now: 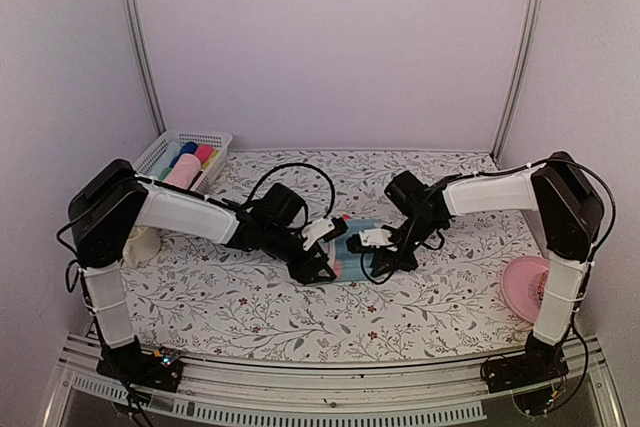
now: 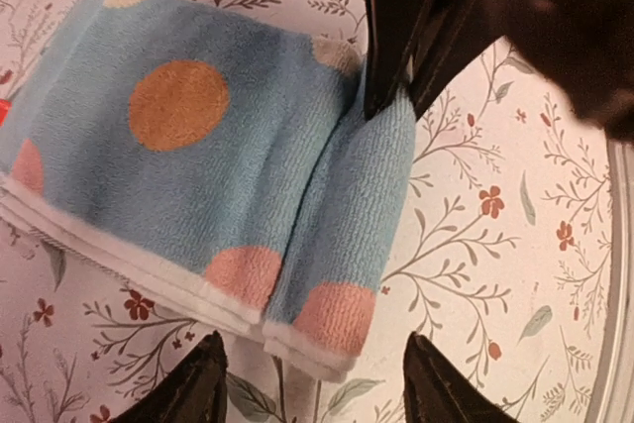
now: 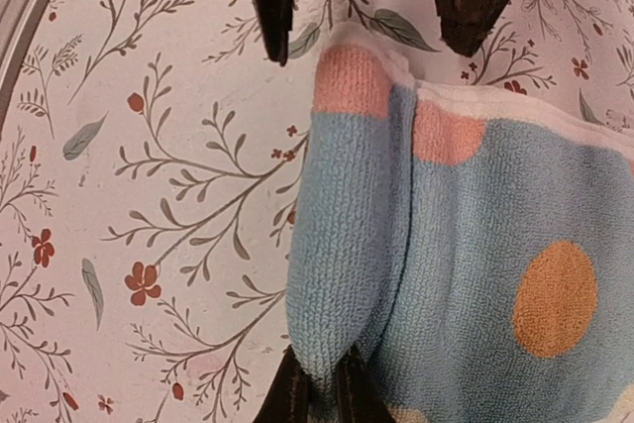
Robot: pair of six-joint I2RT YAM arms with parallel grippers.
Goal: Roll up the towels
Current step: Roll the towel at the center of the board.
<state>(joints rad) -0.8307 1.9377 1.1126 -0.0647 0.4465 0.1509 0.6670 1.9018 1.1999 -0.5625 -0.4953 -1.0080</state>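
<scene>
Standing at the arms' end of the flowered table (image 1: 230, 297), I'd say the job is at the very start of rolling the light blue towel (image 2: 198, 146), which lies mid-table between the two arms. Nearest me, the left gripper (image 2: 317, 373) stands with its jaws apart. It straddles the left end of the first turned-over edge (image 2: 347, 205) and grips nothing that I can see. That fold is a single loose turn, and the rest of the cloth lies flat beside it with the orange spot face up. At the fold's other end, the right gripper (image 3: 319, 369) has its jaws pressed together on the cloth. So the roll's long axis runs from one gripper to the other, roughly left to right across the table, and the roll would travel away from me over the flat part. The next move, I reckon, calls for the left jaws to pinch their end level with the right. Then both can turn together, or the roll will go lopsided. At the far left a white basket (image 1: 215, 137) holds coloured rolls.
</scene>
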